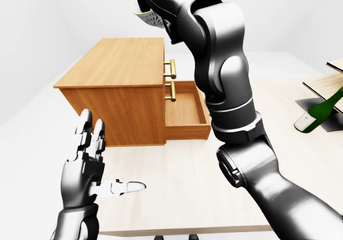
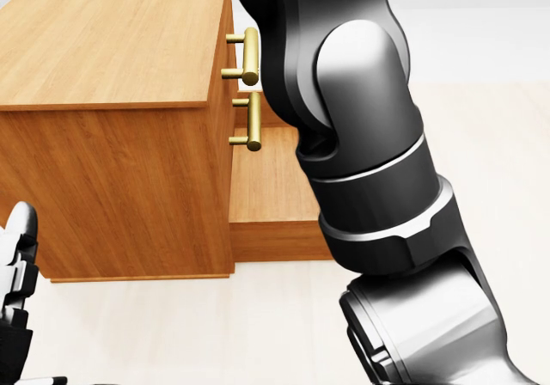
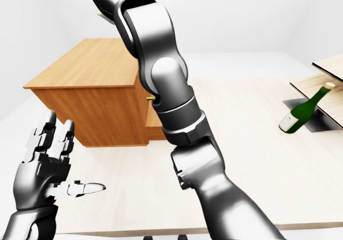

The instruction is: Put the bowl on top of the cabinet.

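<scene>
The bowl (image 1: 151,16), white with a lattice pattern, shows only in part at the top of the left-eye view, above the far right edge of the wooden cabinet (image 1: 115,63). My right hand (image 1: 142,1) is raised high on it and seems closed on its rim; the picture's top edge cuts the hand off. The right arm (image 2: 361,144) fills much of the head view and hides the cabinet's right side. My left hand (image 1: 102,154) stands open at the lower left, palm turned right, thumb out, holding nothing.
The cabinet's lower drawer (image 1: 185,111) is pulled out; two brass handles (image 1: 170,68) show above it. A green wine bottle (image 3: 303,111) leans on a wooden rack (image 3: 329,71) at the right. The pale table (image 1: 177,197) ends near the bottom edge.
</scene>
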